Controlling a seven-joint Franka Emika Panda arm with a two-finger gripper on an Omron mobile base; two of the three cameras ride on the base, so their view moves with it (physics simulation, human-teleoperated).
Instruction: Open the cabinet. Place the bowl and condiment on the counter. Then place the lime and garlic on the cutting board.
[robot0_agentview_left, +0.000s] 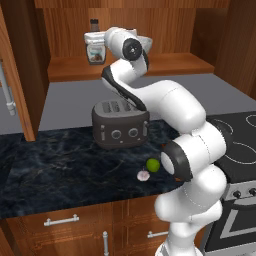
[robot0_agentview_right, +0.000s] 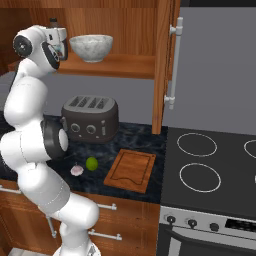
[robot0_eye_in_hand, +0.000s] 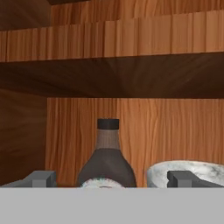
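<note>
- Claw (robot0_eye_in_hand: 109, 178) spread wide and holding nothing, raised at the open cabinet (robot0_agentview_right: 162, 65), its fingertips either side of the condiment (robot0_eye_in_hand: 106, 162) on the shelf.
- Bowl (robot0_agentview_right: 91, 47) sits on the same shelf, just beside the bottle.
- Toaster (robot0_agentview_right: 90, 119) stands at the counter's (robot0_agentview_left: 60, 170) back edge.
- Lime (robot0_agentview_right: 91, 163) and garlic (robot0_agentview_right: 76, 170) lie close together near the front edge.
- Cutting board (robot0_agentview_right: 131, 170) lies beside them, toward the stovetop (robot0_agentview_right: 210, 170).

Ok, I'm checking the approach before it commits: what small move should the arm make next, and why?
Probably ease the open pincer straight forward around the condiment and close. The cabinet is open, the bottle stands upright on the shelf centred between the fingertips, and the bowl sits just beside it, so sideways drift risks a bump.
</note>
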